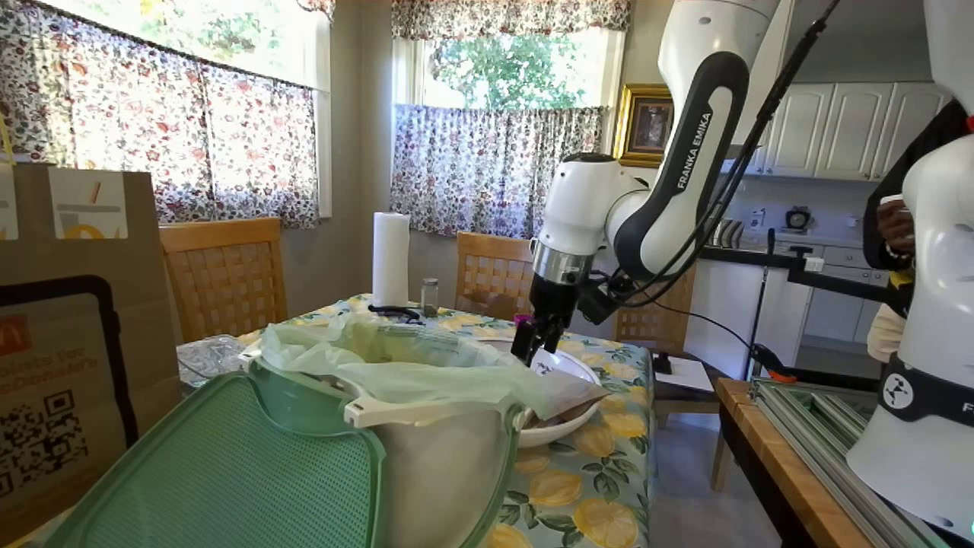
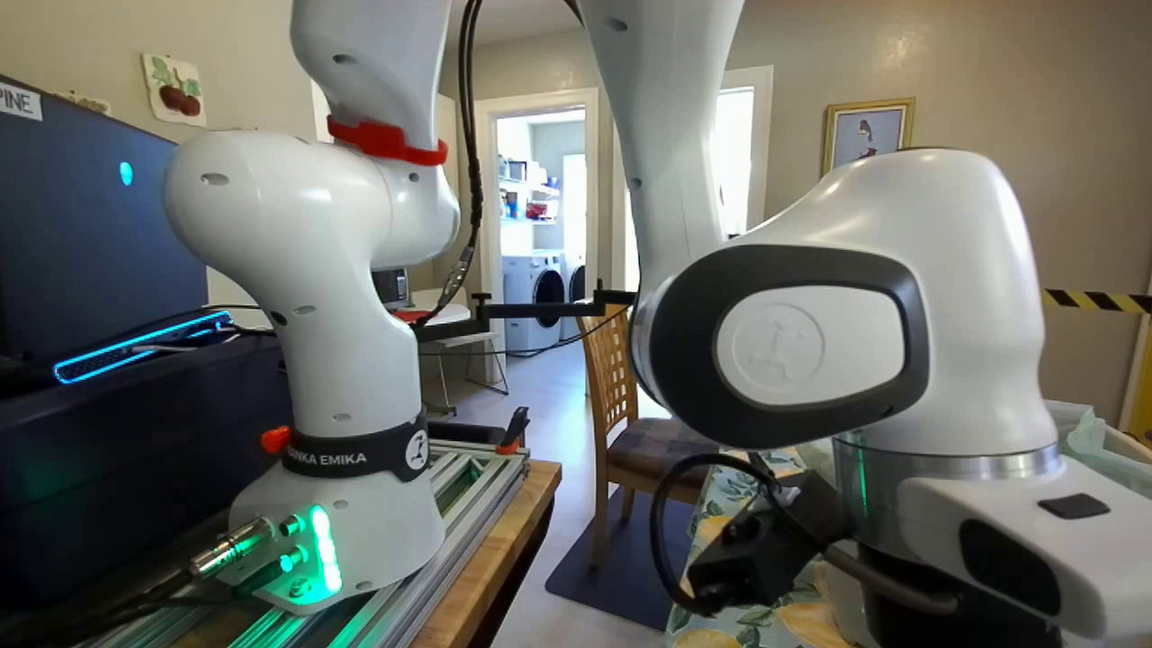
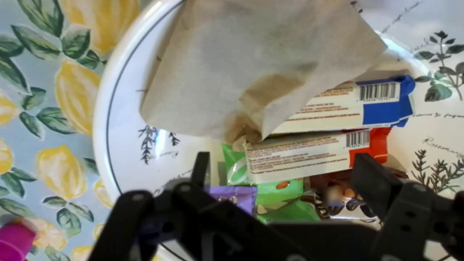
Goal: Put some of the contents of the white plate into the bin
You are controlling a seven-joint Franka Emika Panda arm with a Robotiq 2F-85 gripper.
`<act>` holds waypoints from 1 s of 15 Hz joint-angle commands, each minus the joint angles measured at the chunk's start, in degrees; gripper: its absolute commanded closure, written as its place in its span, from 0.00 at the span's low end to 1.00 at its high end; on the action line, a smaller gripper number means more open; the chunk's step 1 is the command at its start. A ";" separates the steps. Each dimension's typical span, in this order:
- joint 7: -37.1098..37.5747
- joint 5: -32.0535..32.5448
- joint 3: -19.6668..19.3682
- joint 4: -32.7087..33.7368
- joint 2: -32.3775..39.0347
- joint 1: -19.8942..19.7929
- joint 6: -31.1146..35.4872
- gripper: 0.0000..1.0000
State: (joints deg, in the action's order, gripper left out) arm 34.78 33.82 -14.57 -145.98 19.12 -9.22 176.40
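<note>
The white plate [image 3: 105,119] fills most of the wrist view; its rim [image 1: 559,435] also shows in an exterior view, partly behind the bin. On it lie a brown paper piece [image 3: 261,61], a bar with a blue end [image 3: 333,112], a bar with a red end [image 3: 301,161], a green packet [image 3: 279,190], a purple packet [image 3: 237,195] and a brown packet [image 3: 337,188]. My gripper [image 3: 289,174] is open above these packets, nothing held; it also shows over the plate in an exterior view [image 1: 539,346]. The bin [image 1: 449,472], lined with a pale-green bag [image 1: 411,377], stands beside the plate.
A green lid [image 1: 259,472] leans at the bin's side. A brown paper bag [image 1: 84,320] stands near it. A paper-towel roll [image 1: 390,259], a glass jar [image 1: 430,297] and a magenta cup [image 3: 16,237] are on the table. Chairs surround it.
</note>
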 commanded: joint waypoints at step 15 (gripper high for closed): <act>-3.50 -0.21 1.49 4.50 6.78 -1.23 1.01 0.00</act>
State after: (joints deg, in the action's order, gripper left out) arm 31.27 33.62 -13.07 -141.44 25.93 -10.45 177.38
